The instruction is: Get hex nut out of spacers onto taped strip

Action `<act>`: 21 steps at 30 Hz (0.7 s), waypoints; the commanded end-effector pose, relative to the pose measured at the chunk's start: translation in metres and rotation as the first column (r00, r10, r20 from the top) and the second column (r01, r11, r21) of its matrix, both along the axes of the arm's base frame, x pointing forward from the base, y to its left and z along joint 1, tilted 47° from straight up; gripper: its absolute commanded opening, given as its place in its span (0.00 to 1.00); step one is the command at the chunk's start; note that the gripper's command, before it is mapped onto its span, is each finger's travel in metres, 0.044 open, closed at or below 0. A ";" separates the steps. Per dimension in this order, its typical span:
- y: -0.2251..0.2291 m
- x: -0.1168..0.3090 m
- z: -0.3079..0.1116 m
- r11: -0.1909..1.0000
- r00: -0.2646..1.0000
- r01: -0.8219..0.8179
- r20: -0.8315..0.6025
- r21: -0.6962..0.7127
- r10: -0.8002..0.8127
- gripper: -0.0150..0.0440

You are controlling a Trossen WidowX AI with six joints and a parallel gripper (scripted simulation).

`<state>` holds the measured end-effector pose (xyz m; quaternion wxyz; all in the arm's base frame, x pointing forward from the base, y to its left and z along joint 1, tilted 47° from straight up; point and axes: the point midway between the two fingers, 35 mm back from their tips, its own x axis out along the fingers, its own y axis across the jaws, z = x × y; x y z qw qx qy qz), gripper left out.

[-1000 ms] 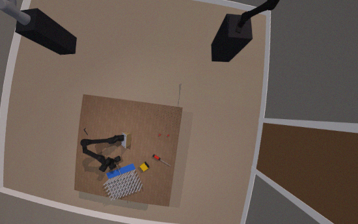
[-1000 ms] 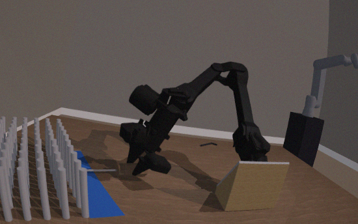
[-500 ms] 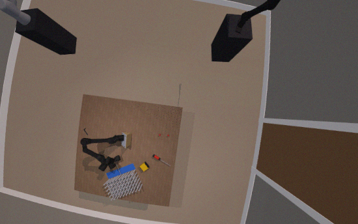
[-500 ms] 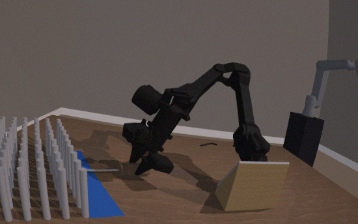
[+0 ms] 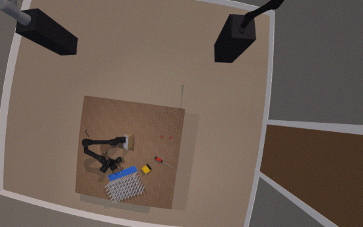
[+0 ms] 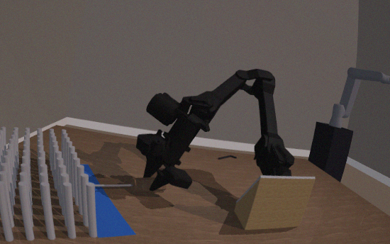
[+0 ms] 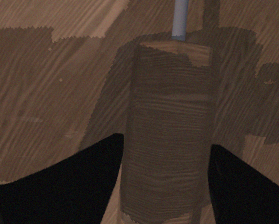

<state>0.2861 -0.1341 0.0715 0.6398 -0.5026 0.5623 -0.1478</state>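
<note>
My gripper (image 6: 148,184) (image 7: 166,148) is shut on the wooden handle (image 7: 167,100) (image 6: 139,185) of a tool, low over the table. Its thin metal rod (image 6: 113,185) (image 7: 180,20) (image 5: 120,171) runs from the handle across the blue taped strip (image 5: 131,169) (image 6: 110,221) towards the spacers. In the exterior view the rod passes behind a front spacer (image 6: 91,213), so its tip is hidden. The grey spacers stand upright in rows behind the strip. I cannot make out the hex nut in any view.
A wedge block (image 5: 130,142) (image 6: 276,203) stands by the arm's base. A yellow object (image 5: 146,169) lies right of the strip, and a red-handled screwdriver (image 5: 158,160) further right. Two small red things (image 5: 162,136) (image 5: 170,137) lie beyond. A black bent key (image 5: 86,133) (image 6: 227,157) lies near the table's left edge.
</note>
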 end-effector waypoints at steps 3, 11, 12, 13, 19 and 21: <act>-0.001 -0.004 0.002 1.000 1.000 -0.002 -0.001 -0.001 0.002 0.25; -0.001 -0.008 0.004 1.000 1.000 -0.002 -0.002 -0.002 0.002 0.25; -0.001 -0.008 0.004 1.000 1.000 -0.002 -0.002 -0.002 0.002 0.25; -0.002 -0.008 0.004 1.000 1.000 -0.002 -0.002 -0.002 0.002 0.25; -0.002 -0.011 0.005 1.000 1.000 -0.002 -0.002 -0.002 0.002 0.25; -0.002 -0.012 0.005 1.000 1.000 -0.002 -0.002 -0.002 0.002 0.25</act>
